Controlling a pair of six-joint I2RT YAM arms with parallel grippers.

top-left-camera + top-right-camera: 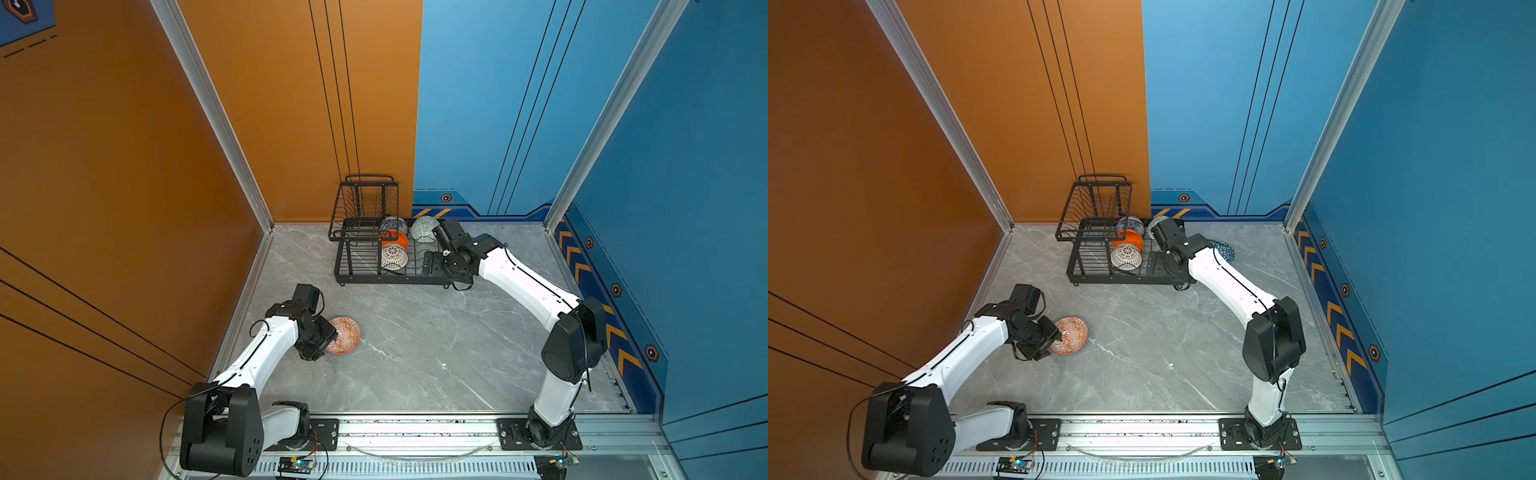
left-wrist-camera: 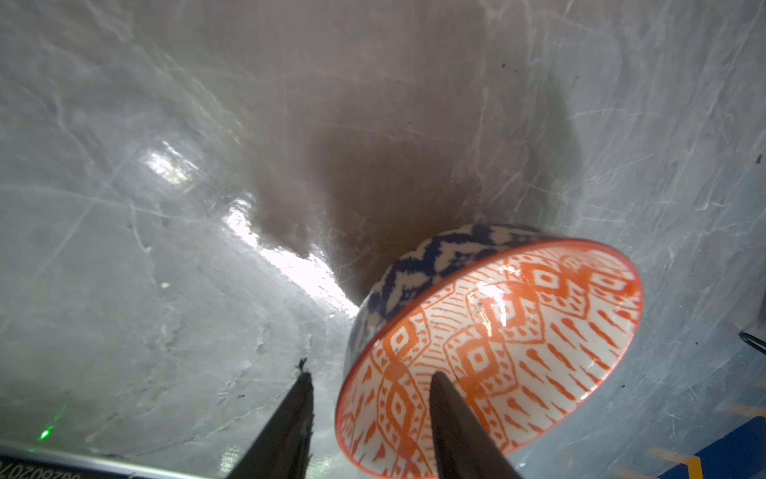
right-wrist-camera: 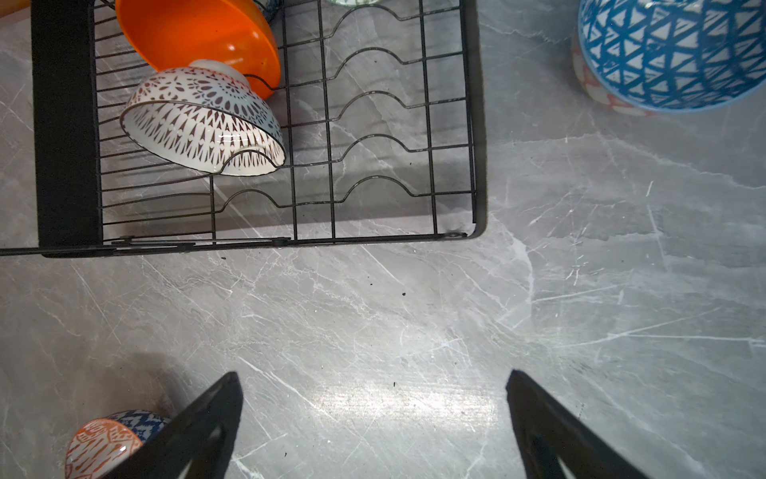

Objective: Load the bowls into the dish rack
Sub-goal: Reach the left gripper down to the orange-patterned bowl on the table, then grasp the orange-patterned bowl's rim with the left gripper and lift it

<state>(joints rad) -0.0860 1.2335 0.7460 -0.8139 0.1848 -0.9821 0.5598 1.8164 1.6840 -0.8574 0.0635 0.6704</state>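
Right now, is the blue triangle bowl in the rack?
Out. The blue triangle bowl sits on the table, outside the dish rack frame.

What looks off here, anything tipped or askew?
The orange-white bowl sits upright on the table, mouth up, below the left gripper, which straddles its rim. In the dish rack, the white lattice bowl leans against the orange bowl. No spills or damage visible.

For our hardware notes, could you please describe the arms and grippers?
The left arm and right arm have white shells, black joint housings and thin black cables. The left gripper and right gripper have black, tapering, pointed fingers.
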